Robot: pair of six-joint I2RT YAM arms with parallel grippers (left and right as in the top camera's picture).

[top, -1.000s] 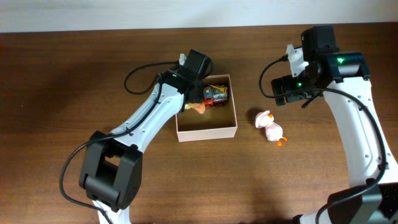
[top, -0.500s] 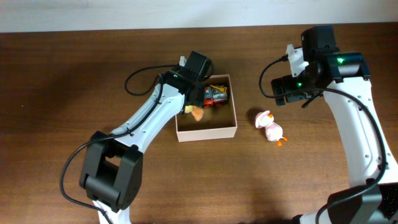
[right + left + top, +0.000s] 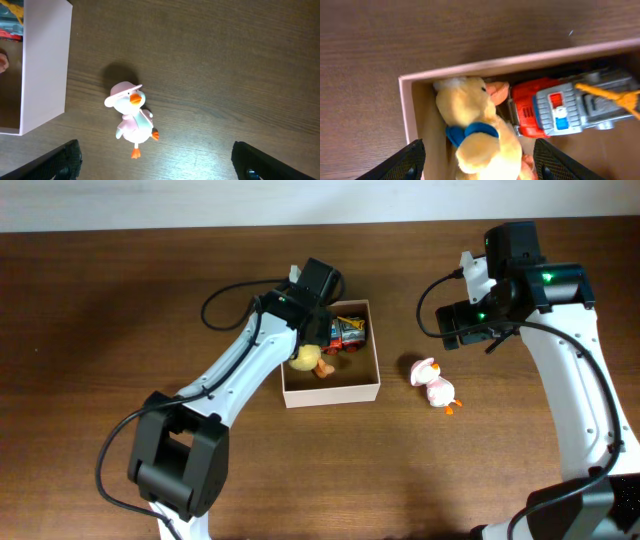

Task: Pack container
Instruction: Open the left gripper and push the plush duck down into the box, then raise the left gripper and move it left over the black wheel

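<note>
Overhead view, yellow duck [image 3: 305, 358] loose in container [image 3: 335, 392], left fingers [image 3: 405, 160] parted, right fingers [image 3: 62, 160] wide.

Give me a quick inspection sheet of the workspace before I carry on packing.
Surface: dark brown wooden table.
Job's things: container holds a yellow duck and a red toy truck; pink duck lies on the table outside it.
Clutter: nothing seen.
Grippers: left gripper open over the yellow duck; right gripper open above the pink duck, empty.
Cables: black cable loop beside each arm, clear of the toys.
Surroundings: pale strip beyond the table's far edge.
</note>
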